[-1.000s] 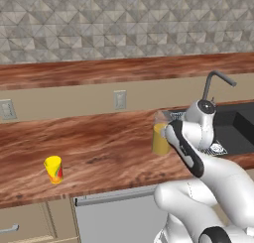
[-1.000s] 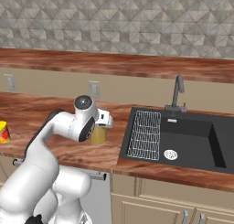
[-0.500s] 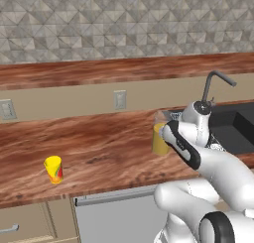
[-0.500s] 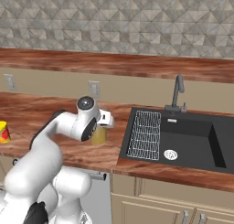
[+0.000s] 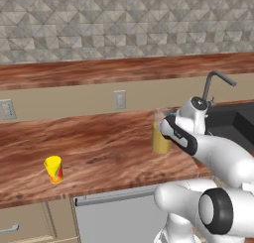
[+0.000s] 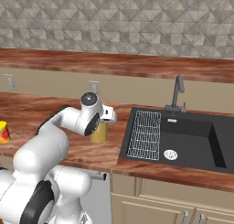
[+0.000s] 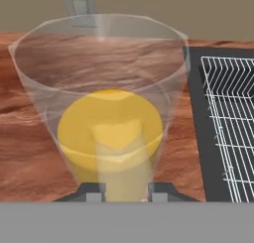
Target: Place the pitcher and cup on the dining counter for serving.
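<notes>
The pitcher stands upright on the worktop, just left of the sink, its orange-yellow body under a clear rim. My gripper has come at it from the near side, and both fingertips press against its handle. My hand covers part of the pitcher in the base views. The small yellow cup with a red patch stands far to the left on the same worktop. Behind and above runs the dining counter, a narrow reddish-brown bar top.
A black sink with a white wire rack and a dark faucet lies right of the pitcher. A wall outlet sits on the beige panel behind it. The worktop stretches between pitcher and cup.
The fingers have closed in from wide open onto the pitcher's handle. The arm has moved, and the pitcher has shifted slightly, while the cup stands where it was.
</notes>
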Robot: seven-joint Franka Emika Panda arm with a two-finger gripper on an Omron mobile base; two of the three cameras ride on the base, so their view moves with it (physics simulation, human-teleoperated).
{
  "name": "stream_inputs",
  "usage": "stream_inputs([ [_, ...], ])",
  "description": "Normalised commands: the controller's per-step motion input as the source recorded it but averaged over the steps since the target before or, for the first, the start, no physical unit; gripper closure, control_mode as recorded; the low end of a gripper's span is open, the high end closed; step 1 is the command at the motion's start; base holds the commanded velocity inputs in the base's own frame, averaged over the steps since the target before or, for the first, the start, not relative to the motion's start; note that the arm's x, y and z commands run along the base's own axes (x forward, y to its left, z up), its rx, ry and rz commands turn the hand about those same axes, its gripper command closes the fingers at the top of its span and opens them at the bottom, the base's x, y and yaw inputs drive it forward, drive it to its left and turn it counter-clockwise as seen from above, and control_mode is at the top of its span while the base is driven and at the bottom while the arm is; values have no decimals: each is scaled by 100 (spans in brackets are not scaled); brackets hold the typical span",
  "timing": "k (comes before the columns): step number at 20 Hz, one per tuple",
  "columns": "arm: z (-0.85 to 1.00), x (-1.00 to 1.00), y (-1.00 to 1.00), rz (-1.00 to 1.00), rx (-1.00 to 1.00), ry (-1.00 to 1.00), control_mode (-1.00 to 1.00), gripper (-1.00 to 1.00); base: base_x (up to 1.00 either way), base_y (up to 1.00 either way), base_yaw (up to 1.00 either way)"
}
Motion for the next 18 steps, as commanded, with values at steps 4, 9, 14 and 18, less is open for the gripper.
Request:
stream_inputs([
  [4,0,0,0,0,0,0,-100,100,0,0,0],
  [9,29,-32,3,0,0,-2,-100,100,0,0,0],
  [14,68,-38,28,0,-1,-7,-100,100,0,0,0],
  [18,84,-34,36,0,-1,-9,-100,100,0,0,0],
])
